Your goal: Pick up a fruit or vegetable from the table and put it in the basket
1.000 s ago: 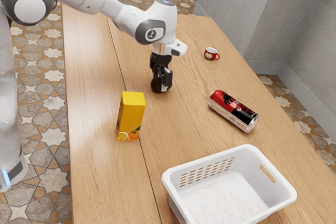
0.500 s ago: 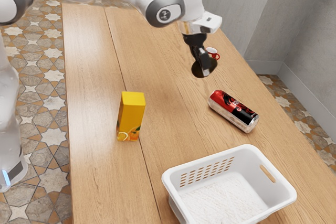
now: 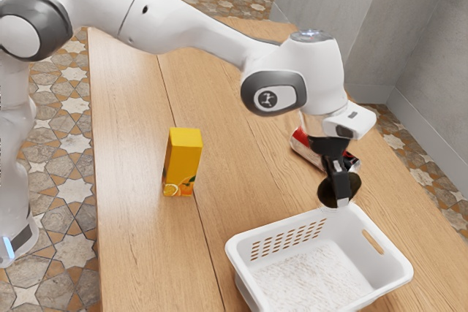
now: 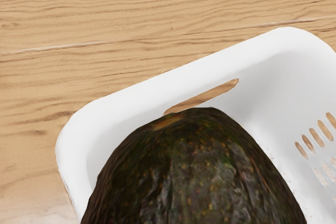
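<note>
In the exterior view my gripper (image 3: 338, 185) is shut on a dark avocado (image 3: 331, 193), holding it in the air over the far rim of the white basket (image 3: 241, 244). The avocado (image 4: 194, 177) looms large and dark green-brown in the wrist view, with the white basket (image 4: 126, 98) below it. Nothing lies inside the part of the basket that shows.
A yellow juice carton (image 3: 183, 162) stands on the wooden table (image 3: 139, 239), left of the basket in the exterior view. Behind my hand lies a red and black can (image 3: 303, 145), partly covered by it.
My gripper has carried the avocado from the table's far part toward the exterior view's right and nearer, up to the basket. The carton, can and basket have stayed where they were.
</note>
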Tool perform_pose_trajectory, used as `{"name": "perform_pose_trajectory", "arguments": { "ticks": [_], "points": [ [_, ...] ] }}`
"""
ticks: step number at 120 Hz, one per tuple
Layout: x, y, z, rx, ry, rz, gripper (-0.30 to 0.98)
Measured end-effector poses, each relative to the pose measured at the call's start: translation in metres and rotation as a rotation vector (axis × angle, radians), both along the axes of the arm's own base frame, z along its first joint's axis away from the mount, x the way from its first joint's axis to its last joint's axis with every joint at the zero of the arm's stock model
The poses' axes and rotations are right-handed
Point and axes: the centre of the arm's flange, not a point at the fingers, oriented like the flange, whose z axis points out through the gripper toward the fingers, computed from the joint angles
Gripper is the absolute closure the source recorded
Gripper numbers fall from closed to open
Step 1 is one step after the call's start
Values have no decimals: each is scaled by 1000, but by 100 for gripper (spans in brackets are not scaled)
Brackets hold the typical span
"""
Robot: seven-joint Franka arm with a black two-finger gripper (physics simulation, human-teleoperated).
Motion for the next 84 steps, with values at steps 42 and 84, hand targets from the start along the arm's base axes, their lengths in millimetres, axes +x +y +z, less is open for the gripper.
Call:
{"name": "perform_pose_trajectory", "arguments": {
  "ticks": [42,84],
  "points": [
    [12,-66,-18,-95,-17,-4,26],
    [20,208,95,-285,-34,608,2]
  ]
}}
